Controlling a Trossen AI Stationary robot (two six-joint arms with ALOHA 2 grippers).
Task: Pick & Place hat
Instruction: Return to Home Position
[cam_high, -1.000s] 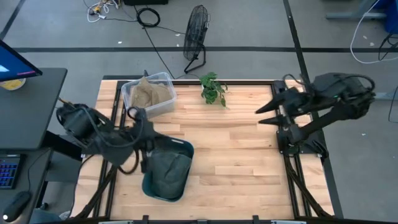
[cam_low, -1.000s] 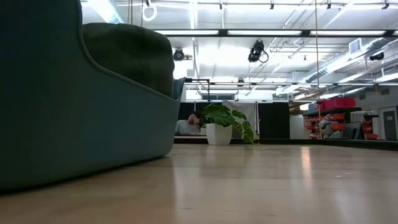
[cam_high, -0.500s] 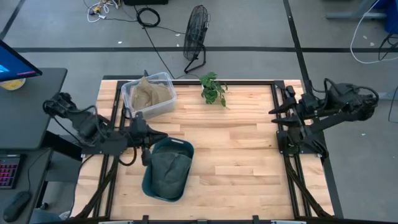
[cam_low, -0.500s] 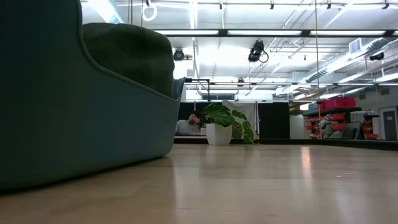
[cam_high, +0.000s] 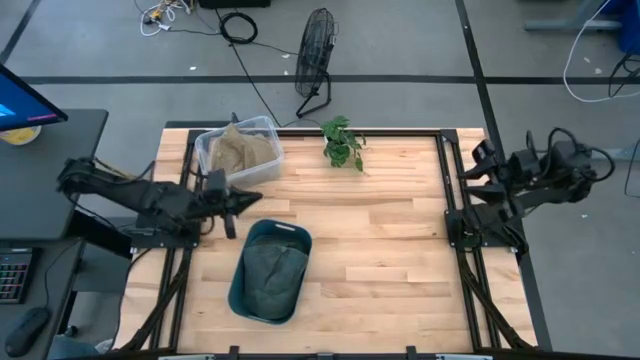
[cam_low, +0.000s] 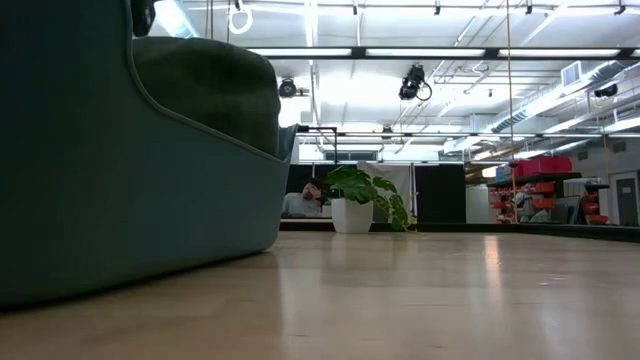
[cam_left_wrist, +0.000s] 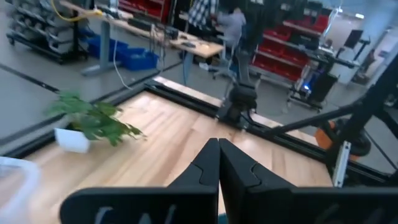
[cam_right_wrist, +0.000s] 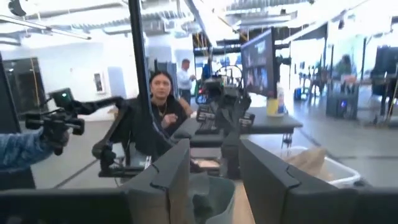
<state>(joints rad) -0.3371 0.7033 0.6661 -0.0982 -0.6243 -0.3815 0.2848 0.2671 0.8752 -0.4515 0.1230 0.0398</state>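
Note:
The dark green hat (cam_high: 270, 276) lies inside a teal bin (cam_high: 296, 236) near the table's left front; in the low view the hat (cam_low: 210, 90) rises above the bin's wall (cam_low: 100, 180). My left gripper (cam_high: 250, 198) hovers shut over the table's left side, just beyond the bin's far end, and its fingers meet in the left wrist view (cam_left_wrist: 218, 152). My right gripper (cam_high: 468, 166) is open at the table's right edge, well away from the hat; its wrist view (cam_right_wrist: 214, 146) shows the gap between the fingers, with the bin (cam_right_wrist: 214, 190) far off.
A clear container (cam_high: 240, 152) holding tan cloth stands at the far left corner. A small potted plant (cam_high: 343, 142) sits at the far edge, and also shows in the low view (cam_low: 355, 200). Bare wood spans the middle and right. People show in the room beyond.
My left gripper has drawn back from over the bin toward the table's far left, its arm now reaching in high across the left edge. My right arm has pulled back toward the right edge. The hat and bin have stayed in place.

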